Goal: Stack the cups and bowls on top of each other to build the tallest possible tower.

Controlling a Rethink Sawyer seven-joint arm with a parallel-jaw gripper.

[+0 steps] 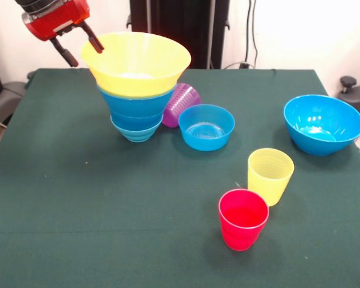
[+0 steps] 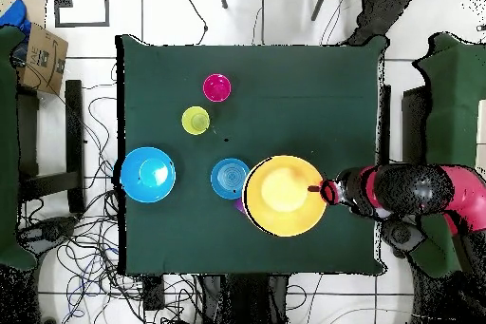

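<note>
The tower (image 1: 140, 90) stands at ten o'clock on the counter (image 1: 78, 228), its big yellow bowl (image 1: 141, 60) thin, light and slick, so it looks best pinched at the rim, where the claw (image 1: 78, 51) hangs open and empty. The large blue bowl (image 1: 323, 123) at three o'clock and small blue bowl (image 1: 206, 126) near centre should handle alike. The yellow cup (image 1: 270, 175) and red cup (image 1: 243, 218), at five o'clock, have ribbed walls offering grip; the purple cup (image 1: 181, 103) lies tipped against the tower.

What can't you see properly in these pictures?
- Tower: the overhead view shows only the yellow bowl; it hides the bowls below.
- Purple cup: partly behind the tower in the front view, only a sliver overhead.
- Gripper: whether it touches the yellow bowl's rim is unclear in both views.
- Arm: cut off by the front view's top edge.
</note>
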